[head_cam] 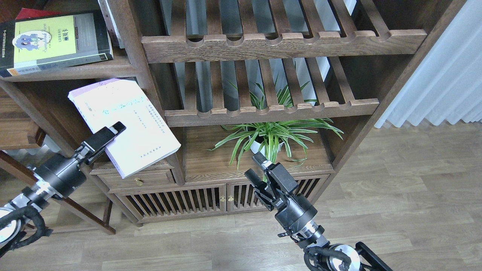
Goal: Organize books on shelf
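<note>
We've got the white-lilac book (124,126) pinched by its near edge in our left gripper (107,137), cover up, just below the shelf (75,71) where the black one (52,41) lies flat. Right gripper (256,167) idles, fingers (260,158) parted and empty.

Both arms matte black, round cylindrical wrist housings with silver metal rings behind them. Left end effector (113,131): flat black fingers, pale pad tip. Right end effector (255,166): blocky black linkage, small white marking, looped black cables near base.
</note>
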Robot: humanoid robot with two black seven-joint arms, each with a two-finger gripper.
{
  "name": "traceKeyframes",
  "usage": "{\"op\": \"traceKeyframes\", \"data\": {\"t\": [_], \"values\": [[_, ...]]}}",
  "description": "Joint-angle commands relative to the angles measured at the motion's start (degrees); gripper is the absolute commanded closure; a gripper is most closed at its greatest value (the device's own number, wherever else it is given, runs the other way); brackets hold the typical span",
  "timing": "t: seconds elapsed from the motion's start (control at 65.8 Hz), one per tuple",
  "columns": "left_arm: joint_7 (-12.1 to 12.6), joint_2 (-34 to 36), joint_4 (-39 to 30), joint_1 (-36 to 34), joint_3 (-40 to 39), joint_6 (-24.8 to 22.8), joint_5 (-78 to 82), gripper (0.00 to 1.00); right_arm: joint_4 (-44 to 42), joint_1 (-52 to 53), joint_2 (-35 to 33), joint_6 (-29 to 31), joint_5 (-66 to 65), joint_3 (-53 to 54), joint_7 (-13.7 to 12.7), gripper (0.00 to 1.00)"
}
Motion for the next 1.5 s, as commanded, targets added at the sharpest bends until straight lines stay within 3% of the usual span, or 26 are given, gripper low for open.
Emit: {"op": "traceKeyframes", "data": {"t": [0.0,0.167,0.608,0.744,1.231,1.489], "values": [[-0.3,-1.04,0.0,-2.79,0.08,0.0,-0.43,0.99,0.0,0.01,0.0,0.0,0.01,-0.05,0.01,0.02],[-1.79,-2.62,0.0,-5.78,-0.54,0.0,-0.87,0.99,0.0,0.01,0.0,0.0,0.01,-0.05,0.01,0.02],[-2.41,-3.5,0.0,-9.38,-6.78,0.0,-2.89,0.99,0.0,0.01,0.0,0.0,-0.08,-0.22,0.01,0.02],[-3.64,-3.5,0.0,-10.53,-7.74,0.0,-2.98,0.99,-0.08,0.01,0.0,0.0,-0.08,-0.22,0.01,0.02],[-3.73,-2.18,0.53,-10.79,-15.21,0.0,-3.86,0.98,-0.08,-0.07,0.0,0.0,-0.08,-0.22,0.01,0.02],[-3.73,1.6,1.85,-9.91,-15.3,0.0,-9.39,0.98,-0.17,-0.07,0.0,0.0,-0.17,-0.22,0.01,0.02]]}}
